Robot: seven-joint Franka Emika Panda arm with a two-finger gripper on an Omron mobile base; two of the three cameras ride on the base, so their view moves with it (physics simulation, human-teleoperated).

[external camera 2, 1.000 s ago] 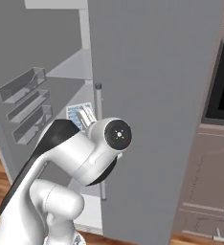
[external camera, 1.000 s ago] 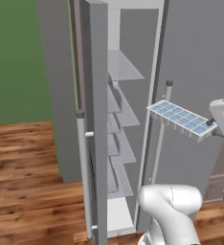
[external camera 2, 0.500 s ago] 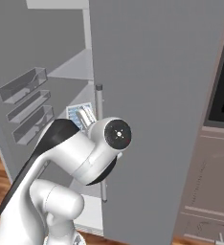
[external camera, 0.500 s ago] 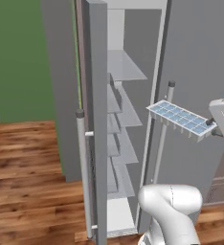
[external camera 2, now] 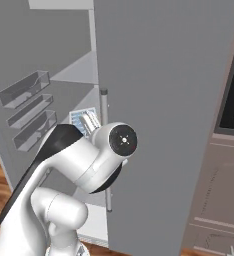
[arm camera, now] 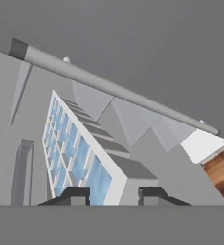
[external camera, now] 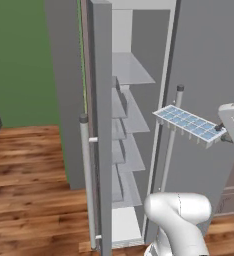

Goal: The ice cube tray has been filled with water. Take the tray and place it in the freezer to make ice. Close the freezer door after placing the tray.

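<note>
While the arm (external camera 2: pixel 89 160) hides most of it, fingers (arm camera: pixel 154 194) pinch the ice cube tray (external camera: pixel 190 125).

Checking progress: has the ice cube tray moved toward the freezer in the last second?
No. The ice cube tray sits at the same spot against the closed door's bar handle, short of the freezer shelves.

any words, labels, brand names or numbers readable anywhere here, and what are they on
None: no readable text, number or sign shows in any view.
The open freezer, its door and the plain fridge door are bare grey.
The ice cube tray, held by the claw, bears no marking.
The robot's white arm carries no logo.
</note>
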